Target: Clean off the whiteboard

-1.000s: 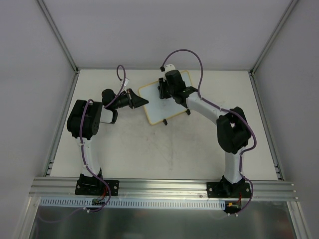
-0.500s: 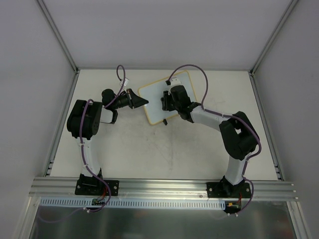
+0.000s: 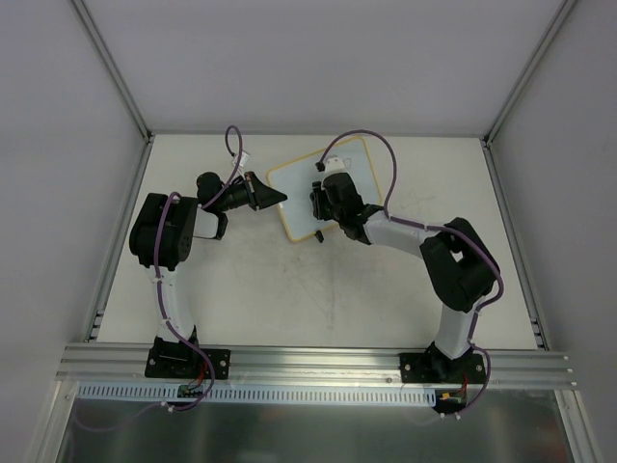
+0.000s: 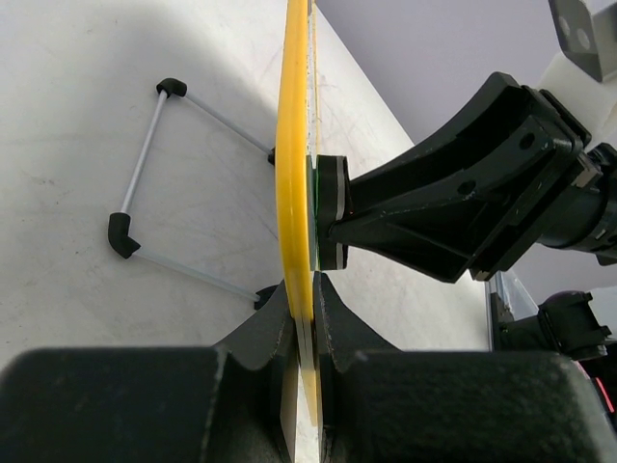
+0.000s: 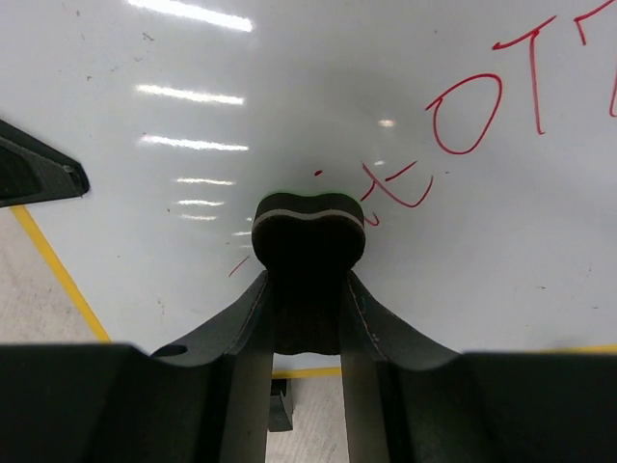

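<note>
Noted a shift of the right gripper (image 3: 324,201) over the last second: down from the upper part of the whiteboard (image 3: 301,214) to the lower middle of its face, with most of that travel in the first half second. Found no change in the left gripper (image 3: 280,197) or in the board's position.

Located the whiteboard in the upper centre of the top view, on the far half of the table (image 3: 289,289), set at an angle to the table edges.

From the left wrist view, confirmed the left gripper (image 4: 301,289) closed on the yellow rim of the whiteboard (image 4: 292,174), one finger on each face. Saw a wire stand (image 4: 143,159) with black-capped corners to the left of the board, against the table (image 4: 67,77). To the right of the rim, observed the eraser (image 4: 331,212) pressed flat on the board face, carried by the right gripper (image 4: 463,212).

From the right wrist view, confirmed the right gripper (image 5: 307,318) clamped on the eraser (image 5: 308,227), both fingers tight to its sides. Found the eraser touching the whiteboard (image 5: 289,87) at the centre of the frame. Recorded red writing (image 5: 463,111) at upper right, with loose red strokes just beside the eraser. Could not read the writing.
</note>
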Controlling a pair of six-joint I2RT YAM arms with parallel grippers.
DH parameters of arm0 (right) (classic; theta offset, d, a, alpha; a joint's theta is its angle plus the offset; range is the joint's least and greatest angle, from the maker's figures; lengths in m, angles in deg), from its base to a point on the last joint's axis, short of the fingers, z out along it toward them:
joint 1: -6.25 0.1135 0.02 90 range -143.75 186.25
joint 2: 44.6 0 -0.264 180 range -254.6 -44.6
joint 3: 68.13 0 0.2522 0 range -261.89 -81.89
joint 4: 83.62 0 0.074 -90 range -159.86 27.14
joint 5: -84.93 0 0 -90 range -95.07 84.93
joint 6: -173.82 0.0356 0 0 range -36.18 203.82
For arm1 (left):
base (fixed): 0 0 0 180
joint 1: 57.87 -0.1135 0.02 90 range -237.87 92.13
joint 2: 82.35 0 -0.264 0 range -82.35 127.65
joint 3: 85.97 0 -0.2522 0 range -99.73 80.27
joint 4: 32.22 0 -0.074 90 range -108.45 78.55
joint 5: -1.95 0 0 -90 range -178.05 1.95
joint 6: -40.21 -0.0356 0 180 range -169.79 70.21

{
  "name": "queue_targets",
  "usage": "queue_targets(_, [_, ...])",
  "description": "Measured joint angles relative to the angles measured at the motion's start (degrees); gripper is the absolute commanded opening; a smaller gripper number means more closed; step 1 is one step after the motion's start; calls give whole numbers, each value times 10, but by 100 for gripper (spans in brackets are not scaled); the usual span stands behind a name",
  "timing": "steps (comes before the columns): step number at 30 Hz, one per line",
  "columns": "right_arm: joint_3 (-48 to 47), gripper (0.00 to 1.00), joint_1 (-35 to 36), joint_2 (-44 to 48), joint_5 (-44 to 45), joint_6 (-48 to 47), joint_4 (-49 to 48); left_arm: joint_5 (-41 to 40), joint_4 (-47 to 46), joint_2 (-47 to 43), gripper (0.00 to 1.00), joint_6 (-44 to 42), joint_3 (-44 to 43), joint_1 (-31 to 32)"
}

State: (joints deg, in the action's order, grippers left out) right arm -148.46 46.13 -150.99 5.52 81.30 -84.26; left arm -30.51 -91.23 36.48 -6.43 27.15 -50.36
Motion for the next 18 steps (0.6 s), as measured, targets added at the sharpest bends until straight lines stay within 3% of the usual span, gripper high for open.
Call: queue_targets(18, [-43,0,78,-26,22,-19,46,1,1,0,0,-5,0,-1])
